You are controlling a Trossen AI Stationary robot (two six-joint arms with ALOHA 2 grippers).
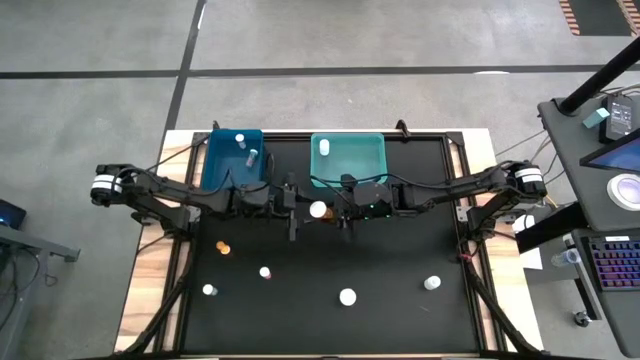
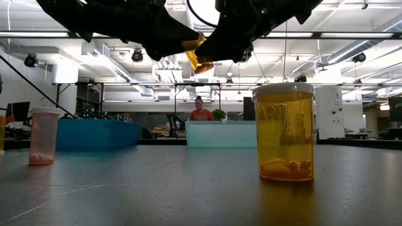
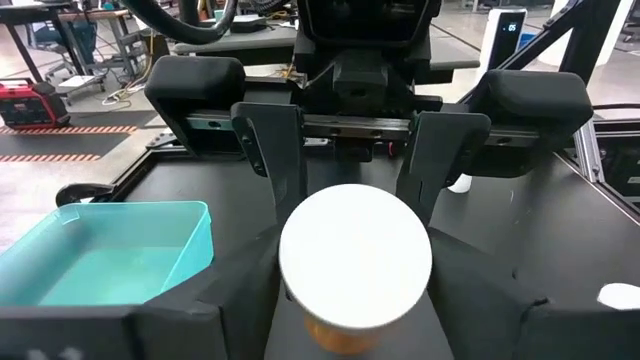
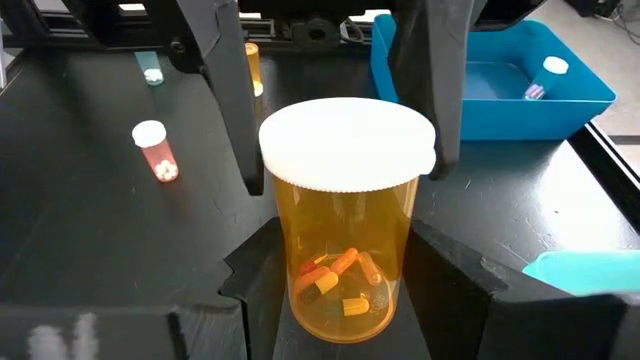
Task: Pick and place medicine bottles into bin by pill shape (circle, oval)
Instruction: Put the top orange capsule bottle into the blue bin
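Note:
An amber medicine bottle with a white cap and several pills inside hangs in the air above the middle of the table. Both grippers are on it. My left gripper comes from the table's left and my right gripper from its right. In the low view only a tilted piece of the bottle shows between the dark grippers. Several more medicine bottles stand on the black mat, among them an amber one and white-capped ones. My left gripper has the bottle's white cap between its two fingers, which lie against the cap's opposite sides. The fingers come slanting down from the table's left. My right gripper pinches the lower half of the amber body between its two fingers, coming from the table's right and slanting slightly down. The bottle is lifted clear of the table, cap up, a little tilted.
A blue bin at the far left holds two bottles. Beside it, a teal bin holds one. Both bins stand just beyond the grippers. Close to the low camera stand a big amber bottle and a pink one.

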